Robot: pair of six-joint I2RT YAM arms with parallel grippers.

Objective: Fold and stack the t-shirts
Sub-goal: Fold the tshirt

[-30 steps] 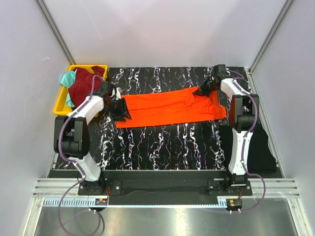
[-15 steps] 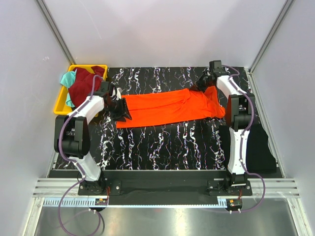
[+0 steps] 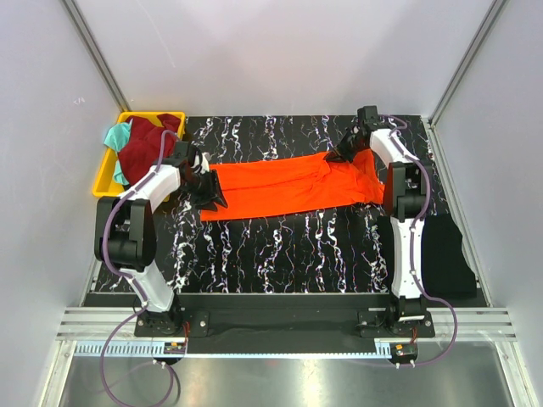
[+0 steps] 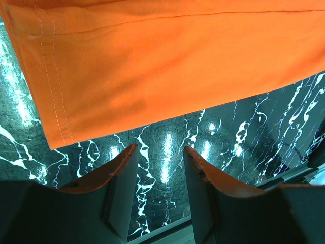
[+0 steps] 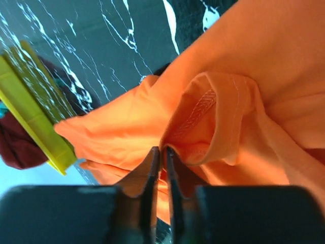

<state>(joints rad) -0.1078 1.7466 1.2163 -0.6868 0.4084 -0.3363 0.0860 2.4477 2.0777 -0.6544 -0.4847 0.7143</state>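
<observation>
An orange t-shirt (image 3: pixel 288 186) lies stretched across the black marbled table (image 3: pixel 280 254). My left gripper (image 3: pixel 209 193) is open and empty at the shirt's left end. In the left wrist view its fingers (image 4: pixel 122 175) hover over bare table just off the shirt's stitched hem corner (image 4: pixel 56 117). My right gripper (image 3: pixel 343 153) is at the shirt's far right edge, shut on a fold of orange fabric beside a stitched sleeve opening. In the right wrist view the gripper (image 5: pixel 163 152) pinches that fold.
A yellow bin (image 3: pixel 109 174) at the back left holds maroon (image 3: pixel 144 144) and teal (image 3: pixel 116 136) garments; it also shows in the right wrist view (image 5: pixel 35 114). A black cloth (image 3: pixel 450 254) lies at the table's right side. White walls enclose the table.
My right gripper has moved slightly left along the far edge with the orange fabric in it, bunching the shirt's right end. The left arm has barely moved.
</observation>
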